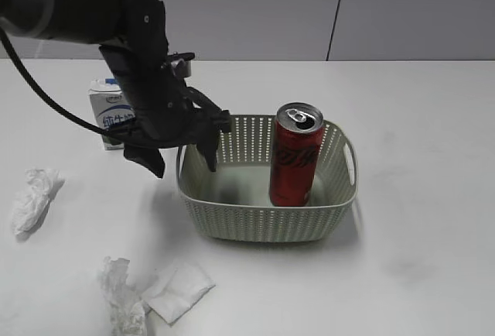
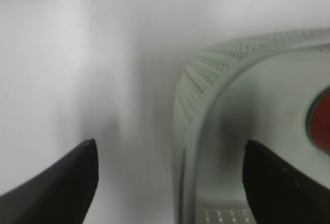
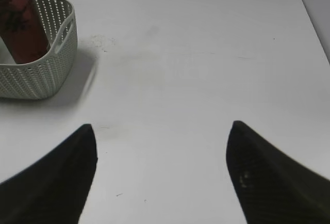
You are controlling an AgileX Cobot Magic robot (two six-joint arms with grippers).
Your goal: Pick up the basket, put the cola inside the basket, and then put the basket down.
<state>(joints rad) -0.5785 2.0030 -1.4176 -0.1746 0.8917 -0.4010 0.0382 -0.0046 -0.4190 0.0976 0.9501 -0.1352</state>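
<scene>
The pale sage-green basket (image 1: 263,216) rests on the white table. The red cola can (image 1: 295,156) stands upright inside it, towards the right. My left gripper (image 1: 182,152) is open and straddles the basket's left wall, one finger inside and one outside, without touching it. In the left wrist view the basket wall (image 2: 193,105) runs between the open fingers (image 2: 167,175), and a bit of the cola (image 2: 320,123) shows at the right edge. My right gripper (image 3: 162,154) is open and empty over bare table, right of the basket (image 3: 38,77) and cola (image 3: 20,25).
A white-and-blue milk carton (image 1: 110,110) stands behind the left arm. Crumpled white tissues lie at the left (image 1: 32,197) and front left (image 1: 147,293). The table's far right edge (image 3: 309,7) meets a wall.
</scene>
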